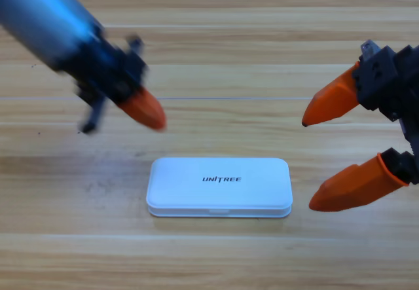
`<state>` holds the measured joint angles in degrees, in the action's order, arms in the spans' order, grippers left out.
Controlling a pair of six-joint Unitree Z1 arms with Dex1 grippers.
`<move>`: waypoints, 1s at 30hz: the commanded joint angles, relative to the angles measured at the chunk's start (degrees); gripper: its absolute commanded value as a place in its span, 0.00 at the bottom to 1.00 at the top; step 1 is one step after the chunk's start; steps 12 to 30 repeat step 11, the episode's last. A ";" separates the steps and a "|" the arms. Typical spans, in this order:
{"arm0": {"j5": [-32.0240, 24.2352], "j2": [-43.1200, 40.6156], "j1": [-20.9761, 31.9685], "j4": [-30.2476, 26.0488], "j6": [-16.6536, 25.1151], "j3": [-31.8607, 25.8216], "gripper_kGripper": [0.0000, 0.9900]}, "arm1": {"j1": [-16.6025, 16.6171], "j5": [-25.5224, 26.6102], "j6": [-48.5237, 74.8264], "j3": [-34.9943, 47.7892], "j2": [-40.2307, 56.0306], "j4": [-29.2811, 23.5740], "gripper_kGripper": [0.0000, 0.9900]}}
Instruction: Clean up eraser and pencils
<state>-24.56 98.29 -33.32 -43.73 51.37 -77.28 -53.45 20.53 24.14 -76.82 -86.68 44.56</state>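
Big and partly cut off at the picture's edge, the right end effector (314, 162) sits just to the right of the white case (219, 186), with its two orange jaws spread wide apart and nothing between them. Up and to the left of the case hangs the left end effector (141, 108); only one orange tip shows, so I cannot tell if it is open, and I see nothing in it. The case itself lies flat with its lid down, and neither end effector touches it. No eraser and no pencils show anywhere around the case, so my guess is that they are already inside it and the tidy-up is nearly done or done. If so, the good thing to do now would be to lift both arms up and away from the case slowly, so no jaw bumps it or slides it. If the lid is not pressed fully down, a soft push on the top of the case would finish it. Under the case is the wooden worktop (216, 257), pale brown planks with long lines running side to side. Nothing of the room past the worktop can be seen.
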 commanded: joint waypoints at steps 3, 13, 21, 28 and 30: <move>-0.49 -15.14 -1.75 -4.00 -1.89 4.15 0.00 | -0.96 0.83 -0.77 1.50 -1.03 -1.14 1.00; -0.93 -17.25 -2.01 -3.12 -3.12 9.43 0.00 | -0.96 0.74 -0.77 1.50 -1.12 -1.14 1.00; -0.93 -17.25 -2.01 -3.12 -3.12 9.43 0.00 | -0.96 0.74 -0.77 1.50 -1.12 -1.14 1.00; -0.93 -17.25 -2.01 -3.12 -3.12 9.43 0.00 | -0.96 0.74 -0.77 1.50 -1.12 -1.14 1.00; -0.93 -17.25 -2.01 -3.12 -3.12 9.43 0.00 | -0.96 0.74 -0.77 1.50 -1.12 -1.14 1.00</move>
